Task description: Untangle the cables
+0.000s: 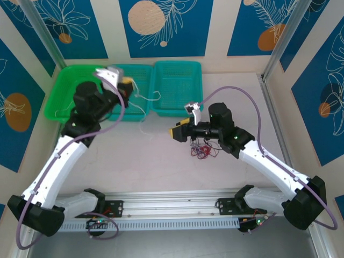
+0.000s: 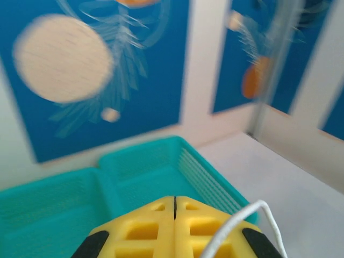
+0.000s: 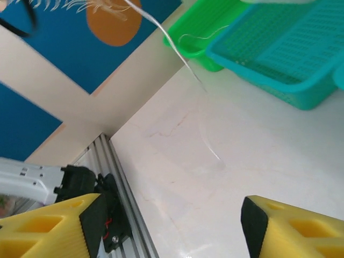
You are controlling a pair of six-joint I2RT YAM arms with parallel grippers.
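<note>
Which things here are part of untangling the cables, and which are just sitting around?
Part of the job:
white cable, held by the left gripper
red and black tangle
right gripper, open
green basket, for the white cable

Just lying about:
middle teal basket
right teal basket

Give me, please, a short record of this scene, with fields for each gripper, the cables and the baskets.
left gripper: jaws shut, holding the white cable up over the middle teal basket
right gripper: jaws wide open, empty, well above the table
tangle of red and black cables: lying on the table under the right arm, not gripped
baskets: green basket at the left, right teal basket beside the middle one
task state: red and black not yet separated
</note>
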